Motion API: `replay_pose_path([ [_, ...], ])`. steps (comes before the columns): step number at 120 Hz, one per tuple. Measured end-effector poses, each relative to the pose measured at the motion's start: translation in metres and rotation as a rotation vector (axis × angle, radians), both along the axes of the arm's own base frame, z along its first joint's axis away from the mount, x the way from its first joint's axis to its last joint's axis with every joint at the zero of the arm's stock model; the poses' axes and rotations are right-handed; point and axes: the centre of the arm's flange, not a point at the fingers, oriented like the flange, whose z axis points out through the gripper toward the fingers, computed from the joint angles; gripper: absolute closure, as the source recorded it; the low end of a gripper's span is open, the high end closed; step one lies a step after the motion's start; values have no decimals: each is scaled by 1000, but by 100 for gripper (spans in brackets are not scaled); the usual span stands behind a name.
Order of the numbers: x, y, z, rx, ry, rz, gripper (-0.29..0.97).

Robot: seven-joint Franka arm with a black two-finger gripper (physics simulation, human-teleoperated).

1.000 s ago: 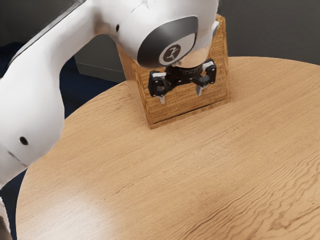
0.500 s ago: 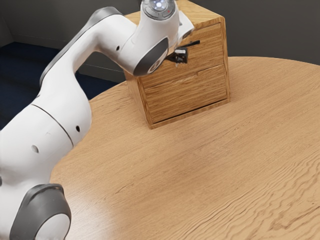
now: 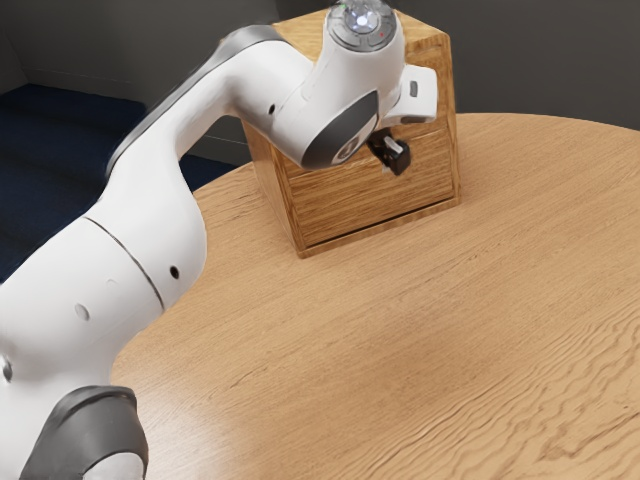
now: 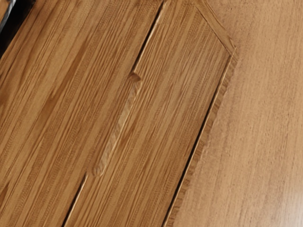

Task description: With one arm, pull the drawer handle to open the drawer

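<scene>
The wooden drawer [image 3: 362, 195] is seen shut and flush, and its slim wooden handle [image 4: 117, 127] is found lying along the front, just ahead of the gripper [image 3: 392, 155].

White arm [image 3: 150, 240], black gripper [image 3: 394, 156], streaked amber cabinet [image 3: 345, 205], paler table [image 3: 450, 330], perhaps navy floor [image 3: 50, 130]

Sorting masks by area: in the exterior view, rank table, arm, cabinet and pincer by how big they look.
1. table
2. arm, enlarged by its nearness to the camera
3. cabinet
4. pincer
</scene>
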Motion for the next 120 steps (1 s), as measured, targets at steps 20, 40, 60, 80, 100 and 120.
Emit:
replay_pose_path([
  [20, 35, 15, -11, 114, -116, -250, 0],
  [40, 42, 30, -2, 205, -197, -406, 0],
  [60, 44, 23, 1, 288, -213, -527, 0],
  [80, 43, 27, 7, 360, -208, -592, 0],
  [100, 46, 47, 1, 412, -187, -618, 0],
  [120, 47, 57, -6, 435, -155, -640, 0],
])
